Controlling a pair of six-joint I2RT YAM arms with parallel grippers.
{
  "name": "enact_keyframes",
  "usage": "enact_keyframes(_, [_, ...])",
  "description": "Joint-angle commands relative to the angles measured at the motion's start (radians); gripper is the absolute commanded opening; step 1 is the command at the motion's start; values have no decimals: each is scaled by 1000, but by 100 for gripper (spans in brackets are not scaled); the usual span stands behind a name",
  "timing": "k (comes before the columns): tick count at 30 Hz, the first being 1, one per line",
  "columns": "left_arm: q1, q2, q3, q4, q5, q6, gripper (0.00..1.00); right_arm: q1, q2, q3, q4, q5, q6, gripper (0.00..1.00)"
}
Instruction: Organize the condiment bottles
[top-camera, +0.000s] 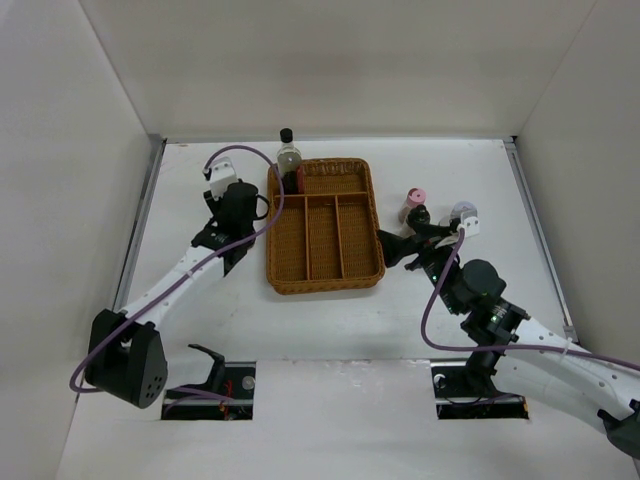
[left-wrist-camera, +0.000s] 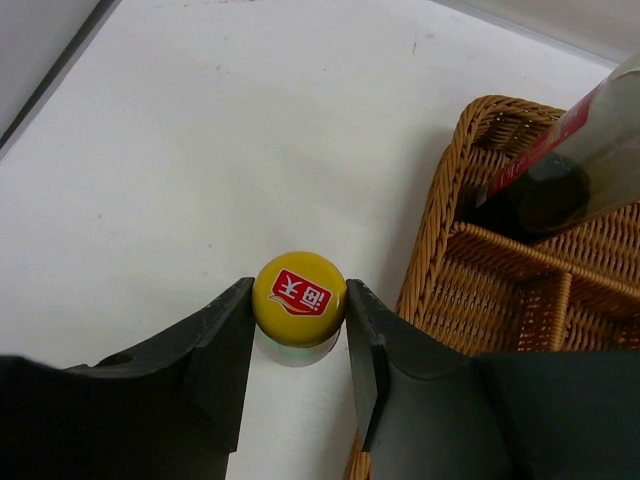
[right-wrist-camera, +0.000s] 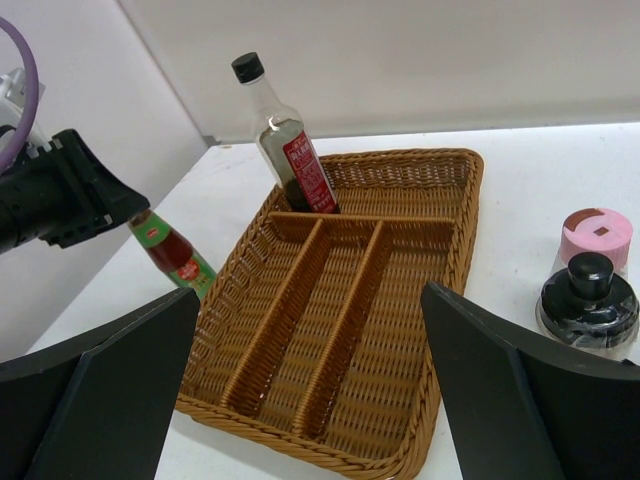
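My left gripper (top-camera: 243, 205) (left-wrist-camera: 298, 310) is shut on the yellow cap of a bottle (left-wrist-camera: 299, 297) with a red and green label (right-wrist-camera: 172, 254), just left of the wicker tray. A tall black-capped bottle (top-camera: 289, 158) (right-wrist-camera: 283, 135) stands in the tray's back left compartment. My right gripper (top-camera: 397, 248) (right-wrist-camera: 310, 385) is open and empty at the tray's right side. A pink-lidded jar (top-camera: 414, 198) (right-wrist-camera: 596, 237), a dark stubby bottle (top-camera: 420, 215) (right-wrist-camera: 589, 298) and a lavender-lidded jar (top-camera: 463, 211) stand to the right of the tray. No pale-lidded, blue-labelled jar is in view.
The brown wicker divided tray (top-camera: 325, 286) (right-wrist-camera: 445, 410) (left-wrist-camera: 440, 200) lies in the table's middle, with three long compartments bare. White walls enclose the table on the left, back and right.
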Motion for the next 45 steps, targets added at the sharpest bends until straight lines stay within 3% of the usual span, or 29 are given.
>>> enact_keyframes(1, [-14,-85,9,41,-25,-8,14,-5,-5,3,44,4,7,100])
enact_keyframes(8, [-168,-206,81,38,-90,37,12,-5,7,5,44,5,7,100])
enact_keyframes(15, [-271,-136,134,123,-90,50,12,-10,4,5,44,5,9,100])
enact_keyframes(24, [-278,7,225,242,-59,107,12,-11,3,5,43,4,7,100])
enact_keyframes(45, [-206,202,185,440,28,113,14,-10,36,11,51,-16,10,100])
